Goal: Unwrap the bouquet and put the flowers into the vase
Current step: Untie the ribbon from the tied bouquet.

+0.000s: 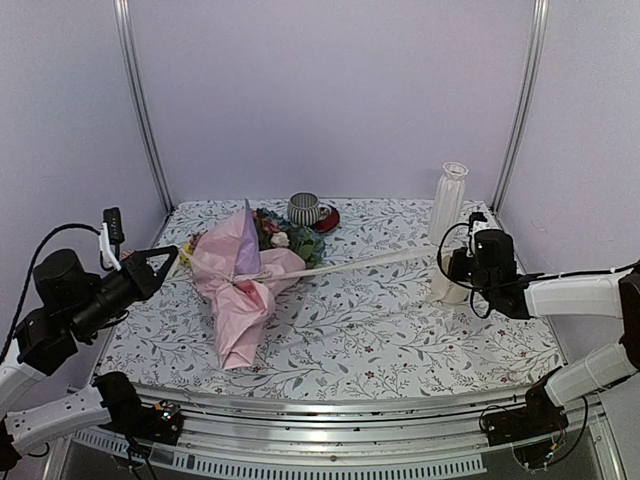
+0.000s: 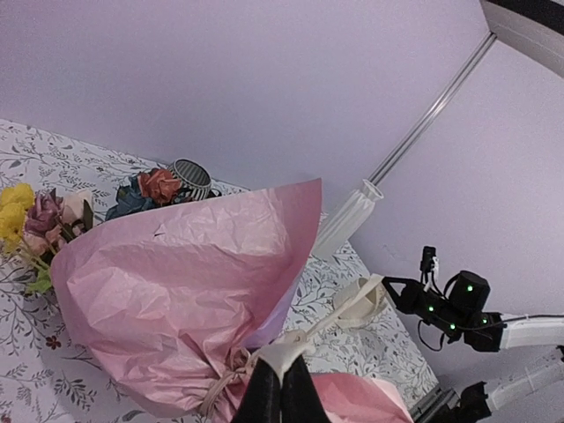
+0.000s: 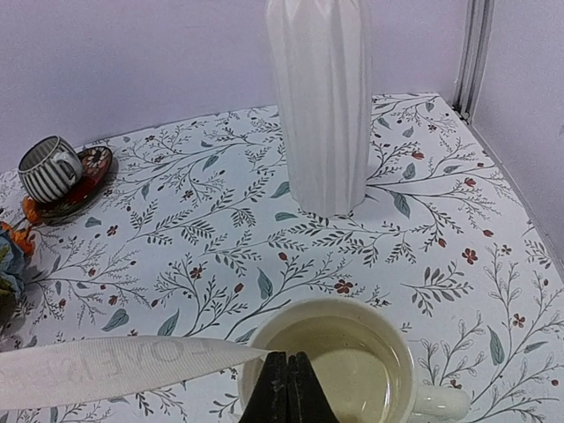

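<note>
- vase (image 1: pixel 447 225): stands upright on the floral-print table (image 1: pixel 400 340); white, ribbed, narrow at the neck; holds nothing visible.
- bouquet (image 1: pixel 240 285): lies on its side well to the left of the vase, wrapped and not yet opened.
- tissue paper (image 2: pixel 185 282): pink, crinkled, flares wide at the bloom end and bunches tight at the waist.
- flowers (image 1: pixel 285 235): poke out of the wrap's rear end, the part of the bundle nearest the vase; yellow, mauve, orange and dusty blue heads show in the left wrist view.
- ribbon (image 1: pixel 370 262): pale beige, circles the waist of the wrap and runs in a straight, tight line from there toward the vase, ending just in front of its base.
- right gripper (image 3: pixel 288 357): hangs just in front of the vase, fingers pressed together on the ribbon's end.
- left gripper (image 2: pixel 282 366): sits beyond the bouquet, on the side away from the vase; fingers closed, pinching the ribbon's other end, well away from the knot.
- mug (image 3: pixel 352 361): cream, stands just beside the vase on its near side, directly beneath the right gripper.
- striped cup (image 1: pixel 303 208) on a red saucer (image 1: pixel 328 220): sits left of the vase and farther back, touching the blooms or nearly so.
</note>
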`<state>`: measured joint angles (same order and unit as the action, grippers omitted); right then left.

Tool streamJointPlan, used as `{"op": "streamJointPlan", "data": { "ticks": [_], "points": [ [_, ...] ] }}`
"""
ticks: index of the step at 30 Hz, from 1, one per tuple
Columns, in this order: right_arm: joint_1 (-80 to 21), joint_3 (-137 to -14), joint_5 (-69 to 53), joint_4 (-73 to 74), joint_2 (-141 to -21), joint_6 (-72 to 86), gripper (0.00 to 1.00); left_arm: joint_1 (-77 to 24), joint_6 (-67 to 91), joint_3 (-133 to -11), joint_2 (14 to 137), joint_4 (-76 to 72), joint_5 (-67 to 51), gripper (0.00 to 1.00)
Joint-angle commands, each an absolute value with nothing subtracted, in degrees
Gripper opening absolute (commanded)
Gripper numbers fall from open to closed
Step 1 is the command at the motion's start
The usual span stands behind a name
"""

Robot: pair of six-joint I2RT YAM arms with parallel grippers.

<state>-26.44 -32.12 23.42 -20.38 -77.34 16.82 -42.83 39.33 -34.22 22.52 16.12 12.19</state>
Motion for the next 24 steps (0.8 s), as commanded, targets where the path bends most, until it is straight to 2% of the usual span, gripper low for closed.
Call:
{"op": "streamJointPlan", "data": {
  "ticks": [1,12,24],
  "points": [
    [-24.63,-30.24,24.59,-21.84,-74.59,19.60,0.02,-42.01,40.12,-33.46,20.08,15.38,16.11,0.00],
    [-23.36,-28.01,26.59,-22.44,-71.18,21.68,0.02,-41.97,41.30,-32.18,19.56,15.73,16.74,0.00],
    [-22.12,-23.47,36.20,-21.63,-63.59,28.95,0.01,-42.02,42.03,-30.76,20.13,13.93,15.52,0.00]
  ]
}}
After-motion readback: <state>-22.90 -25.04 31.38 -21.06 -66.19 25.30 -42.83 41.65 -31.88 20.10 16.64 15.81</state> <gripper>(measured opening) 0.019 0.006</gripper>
